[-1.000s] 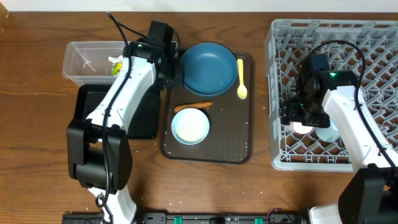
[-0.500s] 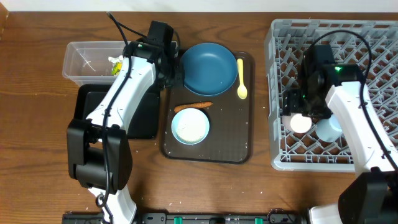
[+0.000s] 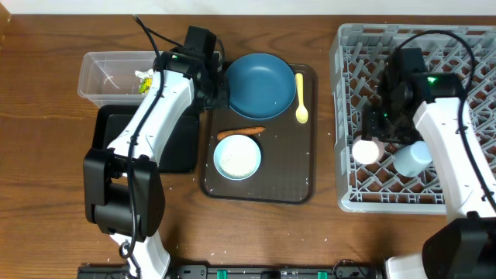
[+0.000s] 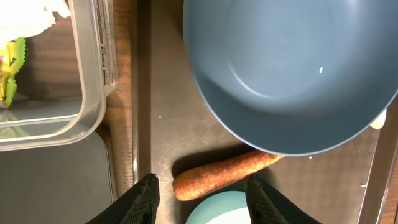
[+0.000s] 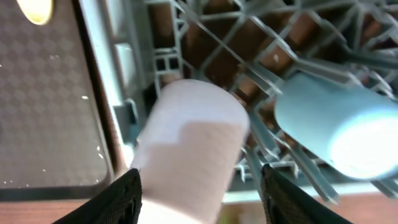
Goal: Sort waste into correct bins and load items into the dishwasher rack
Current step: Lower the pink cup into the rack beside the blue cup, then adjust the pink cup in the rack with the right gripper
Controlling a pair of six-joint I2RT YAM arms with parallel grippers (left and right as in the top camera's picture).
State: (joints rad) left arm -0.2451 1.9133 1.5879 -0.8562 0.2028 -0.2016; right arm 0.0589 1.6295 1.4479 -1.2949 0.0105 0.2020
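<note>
left gripper (image 4: 202, 185): is being held over the dark brown serving tray (image 3: 288, 177) with its jaws standing apart; nothing is being clamped between the fingers (image 4: 142, 199).
carrot stick (image 4: 224, 172): is lying on the serving tray, directly below the gap of the left gripper; in the left wrist view its far end is being covered by the rim of the dark blue plate (image 3: 260, 83).
dark blue plate: is resting at the far end of the serving tray, just beside the left gripper.
yellow spoon (image 3: 301, 99): is lying on the serving tray along the right side of the plate, with its bowl end toward the near edge.
pale bowl (image 3: 236, 157): is sitting upright on the serving tray, just on the near side of the carrot stick.
clear tub (image 3: 116, 55): is standing left of the serving tray; crumpled paper with green-yellow scraps (image 3: 143, 80) is lying in its right end.
black tray (image 3: 186, 151): is lying just in front of the clear tub and is being partly hidden by the left arm.
right gripper (image 5: 200, 174): is being held over the left part of the dishwasher rack (image 3: 465, 46) with its jaws apart; the pink cup (image 5: 193, 140) is being framed between the fingers. The cup is blurred, so contact cannot be told.
pink cup: is sitting in the rack against its left wall; whether its mouth is up or down cannot be told.
light blue cup (image 5: 339, 134): is leaning tilted among the pegs, just right of the pink cup.
</note>
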